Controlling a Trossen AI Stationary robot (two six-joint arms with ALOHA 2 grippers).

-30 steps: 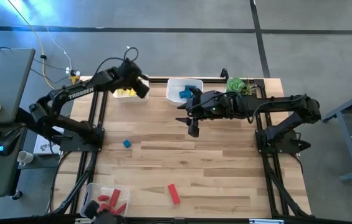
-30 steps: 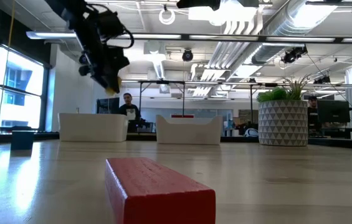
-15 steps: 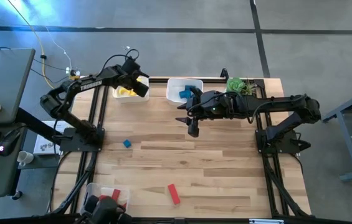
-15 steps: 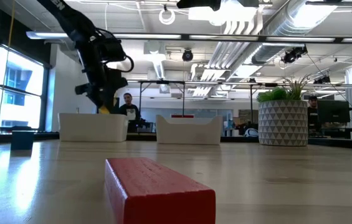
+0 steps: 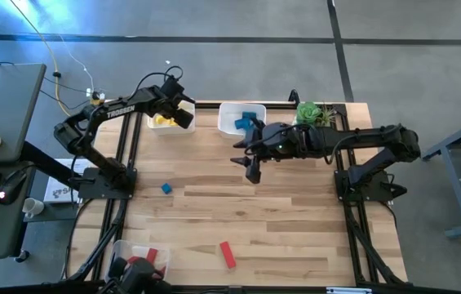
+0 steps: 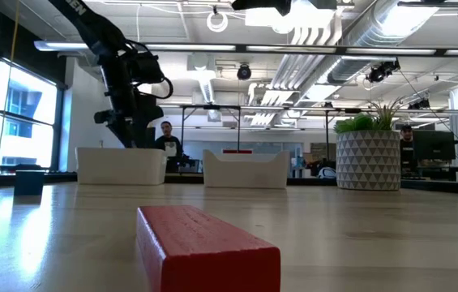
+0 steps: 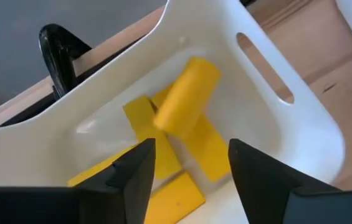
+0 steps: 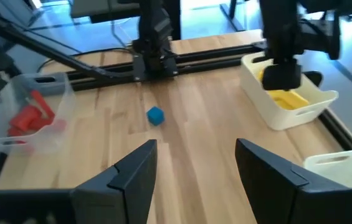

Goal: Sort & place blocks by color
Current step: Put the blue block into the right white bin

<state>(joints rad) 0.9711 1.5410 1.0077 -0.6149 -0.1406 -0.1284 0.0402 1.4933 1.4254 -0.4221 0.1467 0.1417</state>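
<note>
My left gripper (image 5: pixel 179 115) hangs open just above the white bin (image 5: pixel 165 124) at the far left. That bin holds several yellow blocks (image 7: pixel 163 149); a yellow cylinder (image 7: pixel 185 96) lies across them, clear of my fingers (image 7: pixel 139 169). The low view shows the same gripper (image 6: pixel 123 122) over the bin's wall (image 6: pixel 121 166). My right gripper (image 5: pixel 252 170) hovers open over mid-table with nothing between its fingers (image 8: pixel 135 168). A blue cube (image 5: pixel 166 189) and a red bar (image 5: pixel 227 254) lie loose on the table.
A second white bin (image 5: pixel 238 119) with blue pieces stands at the far middle, next to a potted plant (image 5: pixel 312 110). A bin with red pieces (image 5: pixel 136 260) sits at the near left corner. Bare wood lies between the cube and the red bar.
My left gripper has sunk toward the yellow bin with a yellow piece at its fingertips, then opened and let it go. The piece no longer shows under the fingers in the low view. My right arm has stayed in place.
</note>
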